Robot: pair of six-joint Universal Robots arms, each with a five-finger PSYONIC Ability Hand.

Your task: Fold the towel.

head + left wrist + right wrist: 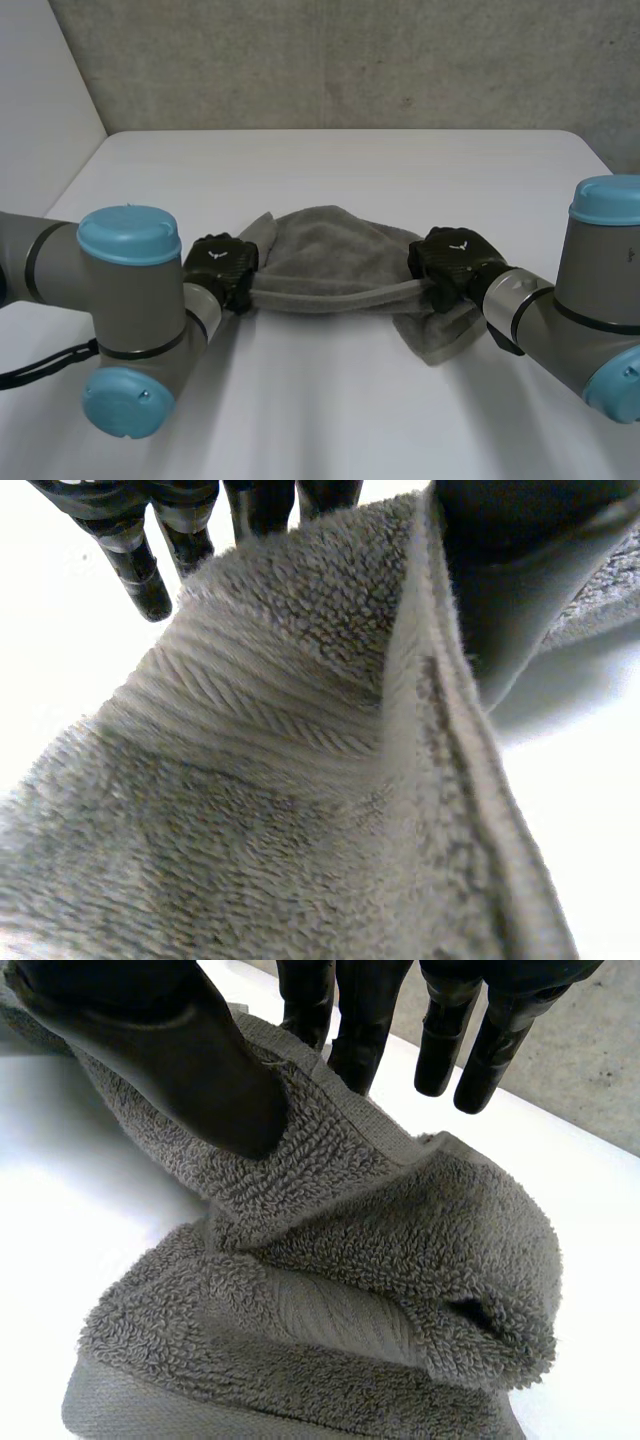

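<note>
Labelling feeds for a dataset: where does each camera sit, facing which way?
Head view: between and behind the arms, looking down at the table; arms, left hand, right hand show.
Left wrist view: on that wrist, looking along the palm; fingers, thumb pinch towel.
Right wrist view: likewise, right hand's own pinch.
All share the towel.

The towel [330, 260] lies bunched on the worktop [340, 170], well clear of its far edge and midway between its side edges. The left robot hand [220, 265] holds the towel's left end, the right robot hand [450, 258] its right end.
</note>
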